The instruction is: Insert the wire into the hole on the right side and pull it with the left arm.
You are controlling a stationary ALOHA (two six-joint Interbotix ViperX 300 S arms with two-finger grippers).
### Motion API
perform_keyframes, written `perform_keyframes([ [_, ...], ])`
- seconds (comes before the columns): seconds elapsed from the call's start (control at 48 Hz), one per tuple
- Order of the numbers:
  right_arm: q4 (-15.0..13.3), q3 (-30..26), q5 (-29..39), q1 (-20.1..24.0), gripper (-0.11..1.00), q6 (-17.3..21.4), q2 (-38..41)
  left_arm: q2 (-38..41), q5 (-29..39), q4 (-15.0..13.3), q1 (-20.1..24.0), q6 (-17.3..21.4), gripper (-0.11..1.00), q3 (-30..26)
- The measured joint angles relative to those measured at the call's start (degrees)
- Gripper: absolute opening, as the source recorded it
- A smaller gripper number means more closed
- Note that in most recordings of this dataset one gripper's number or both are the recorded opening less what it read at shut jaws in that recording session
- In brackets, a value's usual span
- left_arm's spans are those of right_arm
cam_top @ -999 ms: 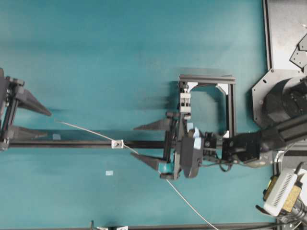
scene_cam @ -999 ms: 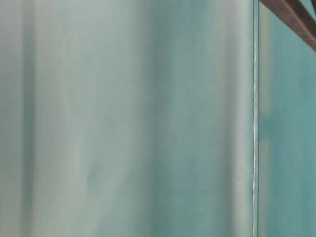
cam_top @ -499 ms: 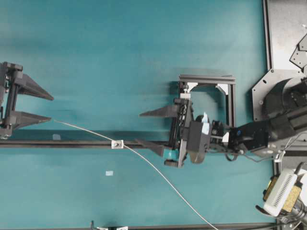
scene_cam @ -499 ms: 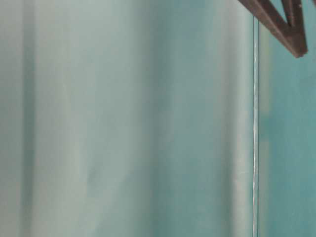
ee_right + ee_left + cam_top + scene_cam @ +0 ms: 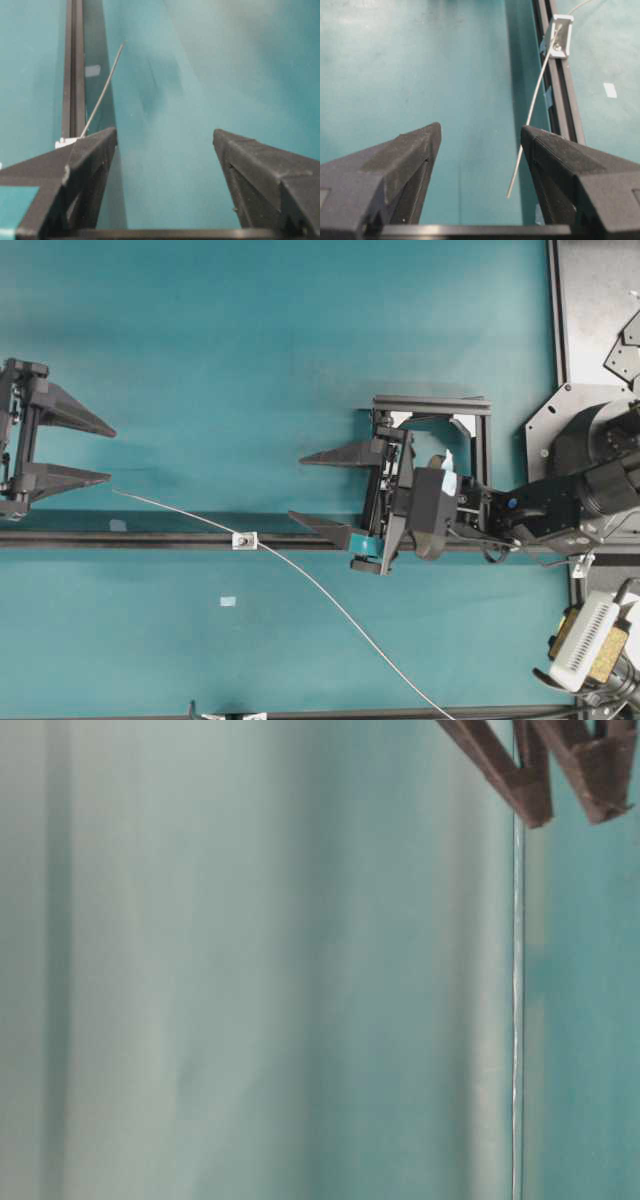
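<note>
The thin whitish wire [image 5: 330, 600] runs from the bottom edge up through the hole of the tiny silver block [image 5: 244, 539] on the rail, and its free end points left. My left gripper [image 5: 110, 453] stands open at the far left, its lower finger just above that end. In the left wrist view the wire [image 5: 532, 105] leaves the block [image 5: 559, 36] and its tip lies between the fingers of the left gripper [image 5: 480, 131], near the right one, untouched. My right gripper [image 5: 297, 487] is open and empty, beside the wire. The right wrist view shows the right gripper [image 5: 165, 132] with the wire [image 5: 102, 92] beyond its left finger.
A black rail [image 5: 150, 539] crosses the teal table. A black frame [image 5: 432, 403] with a white clip block stands behind the right gripper. A pale tag [image 5: 228, 601] lies on the table. Metal plates [image 5: 595, 310] fill the right edge. The table-level view is blurred, with dark fingers [image 5: 500, 770].
My right gripper, open throughout, has moved up and to the right, away from the wire that its lower finger was over. My left gripper has shifted slightly up and right.
</note>
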Motion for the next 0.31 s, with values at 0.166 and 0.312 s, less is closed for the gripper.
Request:
perform_keyframes([
  [0.166, 0.0, 0.0, 0.35, -0.18, 0.87, 3.87, -0.53, 0.0, -0.09, 0.0, 0.0, 0.09, 0.97, 0.0],
  [0.312, 0.0, 0.35, 0.35, -0.53, 0.87, 6.24, -0.62, 0.0, -0.18, 0.0, 0.0, 0.0, 0.97, 0.0],
])
